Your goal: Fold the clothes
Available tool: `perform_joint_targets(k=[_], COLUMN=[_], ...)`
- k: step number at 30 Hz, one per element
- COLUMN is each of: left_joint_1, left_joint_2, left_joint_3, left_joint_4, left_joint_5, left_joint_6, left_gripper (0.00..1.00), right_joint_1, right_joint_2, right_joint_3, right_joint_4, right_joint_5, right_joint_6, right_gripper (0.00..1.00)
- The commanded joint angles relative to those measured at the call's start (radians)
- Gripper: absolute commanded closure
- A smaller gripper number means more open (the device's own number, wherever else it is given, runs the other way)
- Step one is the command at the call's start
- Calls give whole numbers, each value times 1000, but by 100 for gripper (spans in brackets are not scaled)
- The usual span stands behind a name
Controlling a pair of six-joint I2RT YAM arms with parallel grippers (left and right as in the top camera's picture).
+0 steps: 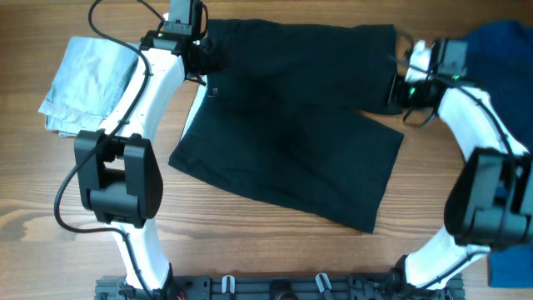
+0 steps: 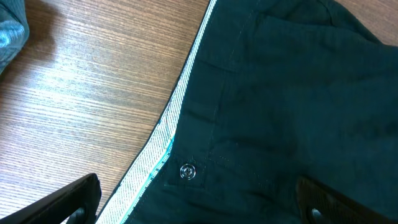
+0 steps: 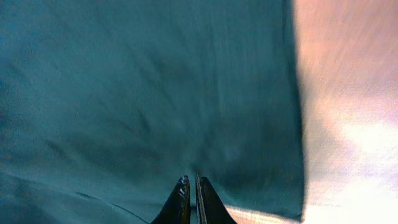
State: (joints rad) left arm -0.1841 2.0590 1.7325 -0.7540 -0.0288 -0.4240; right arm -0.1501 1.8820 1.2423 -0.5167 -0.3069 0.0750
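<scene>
Black shorts (image 1: 291, 142) lay spread mid-tabletop (image 1: 250, 250), their long axis running roughly 9 to 3 o'clock in the overhead view. The left claw (image 1: 202, 60) hovered wide open over the waistband (image 2: 168, 137) at the 9 o'clock end. The right claw (image 3: 191, 193) appeared shut and empty above a leg hem at 3 o'clock.

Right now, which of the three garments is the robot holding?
None of them: the right gripper is shut but empty above the edge of the black shorts in the middle. The pale blue denim piece, far left, and the royal-blue garment, far right, lie ungripped.
</scene>
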Motion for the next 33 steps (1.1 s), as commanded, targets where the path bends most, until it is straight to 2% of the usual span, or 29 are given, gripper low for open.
perform_joint_targets(k=[1, 9, 12, 16, 19, 22, 30, 33], left_joint_1=[-1, -1, -1, -1, -1, -1, -1, -1], left_joint_2=[0, 0, 0, 0, 0, 0, 0, 0], left_joint_3=[-3, -3, -3, -3, -3, -3, -3, -3], left_joint_4=[3, 3, 3, 3, 3, 3, 3, 3], left_joint_5=[5, 5, 5, 5, 5, 5, 5, 5], left_joint_6=[-10, -10, -10, -10, -10, -10, -10, -10], left_gripper=[0, 0, 0, 0, 0, 0, 0, 0], right_joint_1=[6, 5, 5, 5, 6, 6, 6, 5], right_joint_2=[58, 78, 56, -57, -127, -145, 46, 132], right_joint_3=[-50, -59, -25, 47, 63, 63, 53, 53], right_joint_4=[0, 10, -32, -92, -69, -22, 81, 47], right_joint_5=[-23, 92, 17, -154, -159, -75, -14, 2], right_joint_6=[56, 59, 55, 56, 60, 60, 55, 55], right_gripper=[96, 96, 96, 96, 96, 96, 96, 96])
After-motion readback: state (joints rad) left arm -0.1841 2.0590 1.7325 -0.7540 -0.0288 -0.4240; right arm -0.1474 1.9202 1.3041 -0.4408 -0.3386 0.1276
